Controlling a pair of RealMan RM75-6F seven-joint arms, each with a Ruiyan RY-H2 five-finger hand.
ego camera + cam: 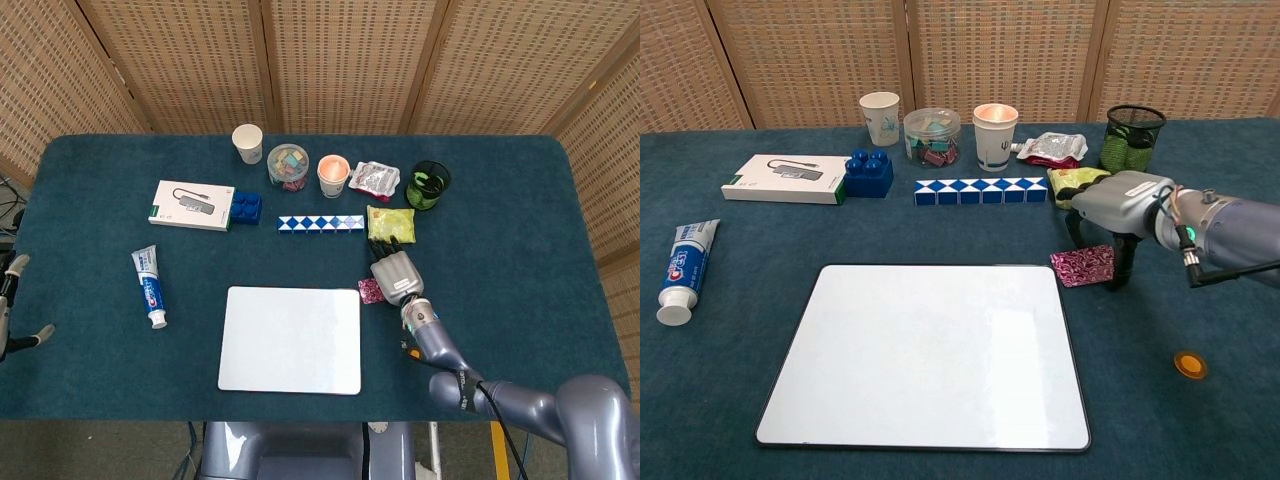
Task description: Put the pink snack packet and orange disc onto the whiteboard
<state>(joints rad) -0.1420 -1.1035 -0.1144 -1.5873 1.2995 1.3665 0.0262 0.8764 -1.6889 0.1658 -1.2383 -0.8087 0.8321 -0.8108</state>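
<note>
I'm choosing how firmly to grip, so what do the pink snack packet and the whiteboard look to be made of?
The pink snack packet looks like thin metallised foil or plastic film: its surface is crinkled and glints in patches. The whiteboard looks like a rigid, smooth, glossy white panel with a thin dark rim, probably coated board or plastic; a soft reflection shows on it.

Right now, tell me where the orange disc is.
Chest view: the orange disc lies on the table, low right, right of the whiteboard and nearer than the right hand.
</note>
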